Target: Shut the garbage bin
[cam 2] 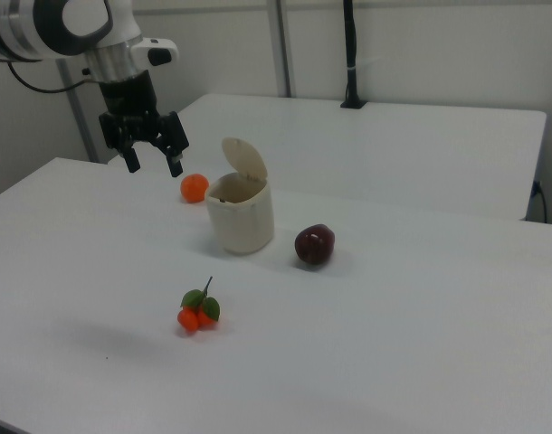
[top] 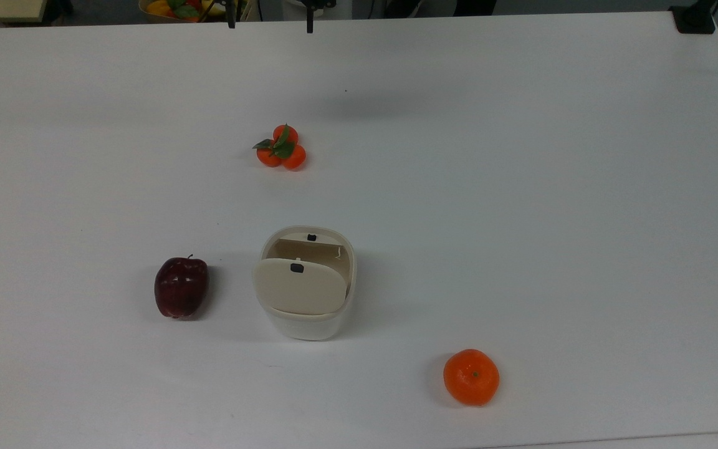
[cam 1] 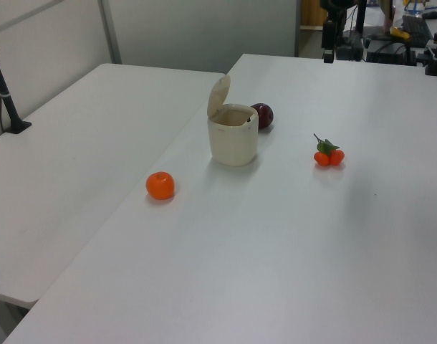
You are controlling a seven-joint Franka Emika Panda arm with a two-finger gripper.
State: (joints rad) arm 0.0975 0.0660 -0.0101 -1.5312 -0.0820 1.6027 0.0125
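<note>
One garbage bin (top: 305,293), lid (cam 2: 245,160) raised; apple (top: 181,287) just beside; gripper (cam 2: 152,163) well apart above, fingers spread, gripping nothing.

Robotics lab or test room. Plain white worktop (top: 521,187) joined to second white table (cam 1: 75,143), bare grey partition walls (cam 2: 421,45), black clamped pole (cam 2: 350,54), robot arm (cam 2: 68,27) over worktop, cables and equipment clutter (cam 1: 397,36) at far edge.
</note>
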